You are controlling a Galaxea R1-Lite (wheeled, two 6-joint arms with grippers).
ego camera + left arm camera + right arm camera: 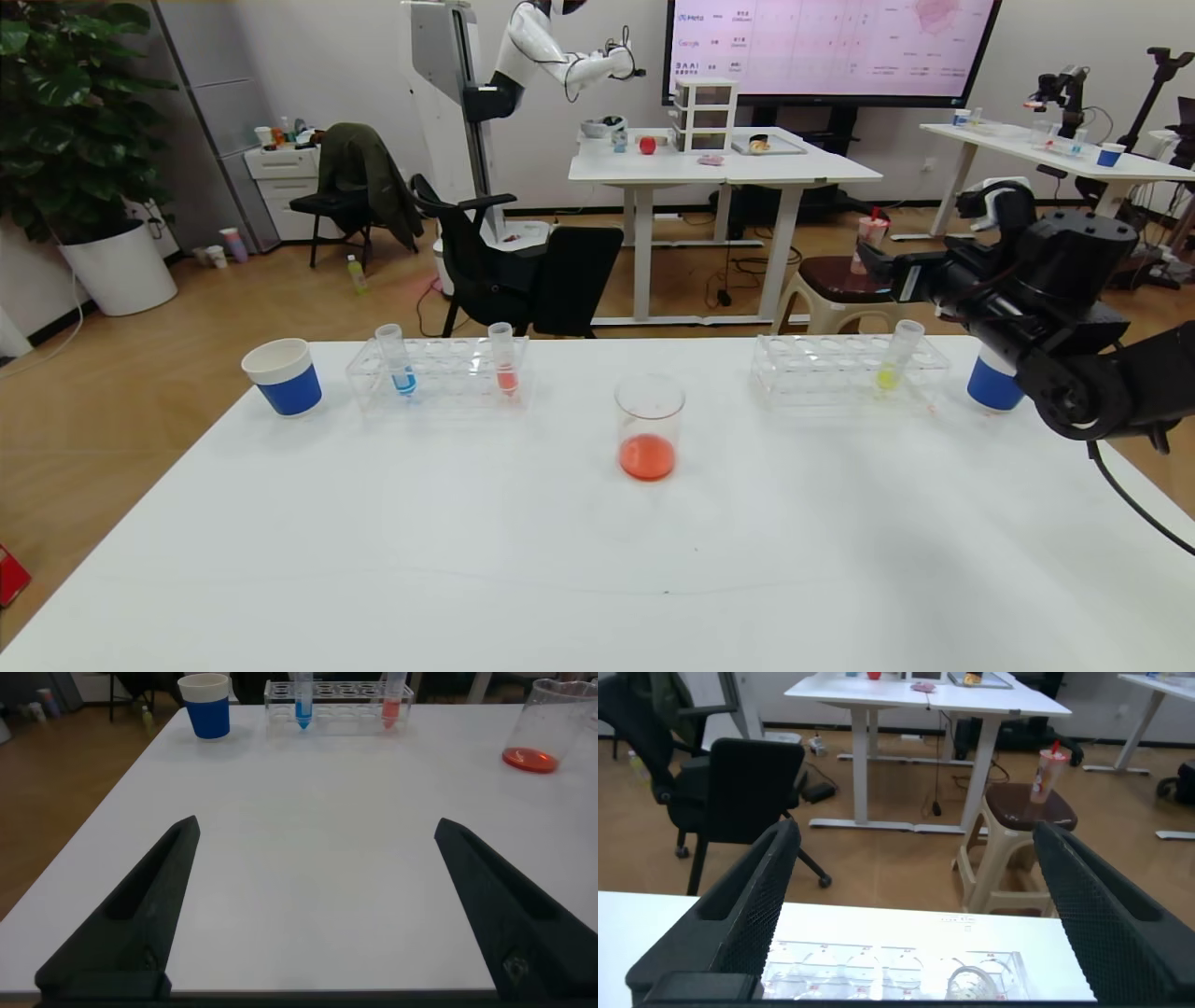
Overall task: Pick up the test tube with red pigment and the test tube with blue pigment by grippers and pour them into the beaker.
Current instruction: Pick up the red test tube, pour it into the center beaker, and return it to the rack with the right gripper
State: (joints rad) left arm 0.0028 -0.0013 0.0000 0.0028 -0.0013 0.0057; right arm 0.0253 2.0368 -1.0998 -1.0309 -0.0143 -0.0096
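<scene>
With red liquid already held in the beaker (649,429), the blue-pigment tube (396,359) is left racked while both wide-open grippers are well away from the paler salmon tube (503,359).

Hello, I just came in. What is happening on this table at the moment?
Nothing is being held. The beaker at the middle of the table holds some red liquid. The test tube with blue pigment and a tube of salmon-red liquid stand in the left rack. The right gripper, open and empty, is raised above the right rack, where a tube of yellow-green liquid stands. The left gripper, open, hovers low over the near side of the table.
</scene>
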